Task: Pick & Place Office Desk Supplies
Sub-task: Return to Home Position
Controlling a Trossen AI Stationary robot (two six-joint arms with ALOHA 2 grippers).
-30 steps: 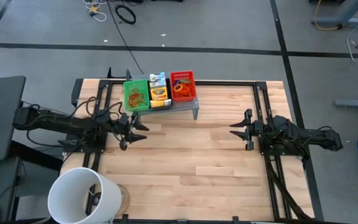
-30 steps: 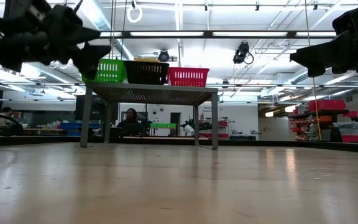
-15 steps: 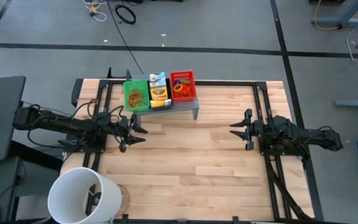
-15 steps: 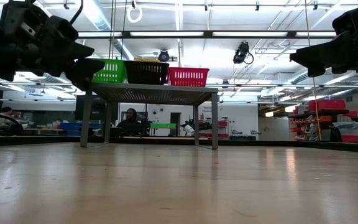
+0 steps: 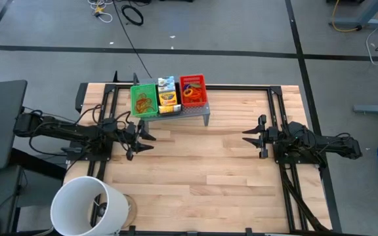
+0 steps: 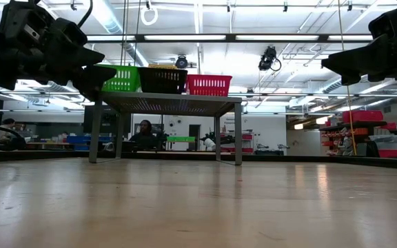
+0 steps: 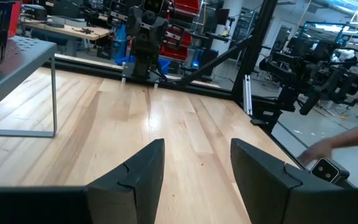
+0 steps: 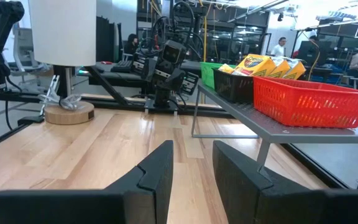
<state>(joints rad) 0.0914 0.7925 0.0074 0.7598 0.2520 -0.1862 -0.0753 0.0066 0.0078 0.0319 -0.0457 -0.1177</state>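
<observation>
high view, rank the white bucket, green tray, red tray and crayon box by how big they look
1. white bucket
2. green tray and red tray, about alike
3. crayon box

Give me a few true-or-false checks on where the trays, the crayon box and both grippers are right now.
1. The green tray, black tray and red tray all stand on the grey riser. True.
2. The green tray stands between the other two. False: the black tray is in the middle.
3. The crayon box is in the red tray. False: it stands in the black tray.
4. The left gripper holds a rubber band. False: it is open and empty, above the table near the grey riser.
5. The right gripper is open and empty, well clear of the grey riser. True.
</observation>
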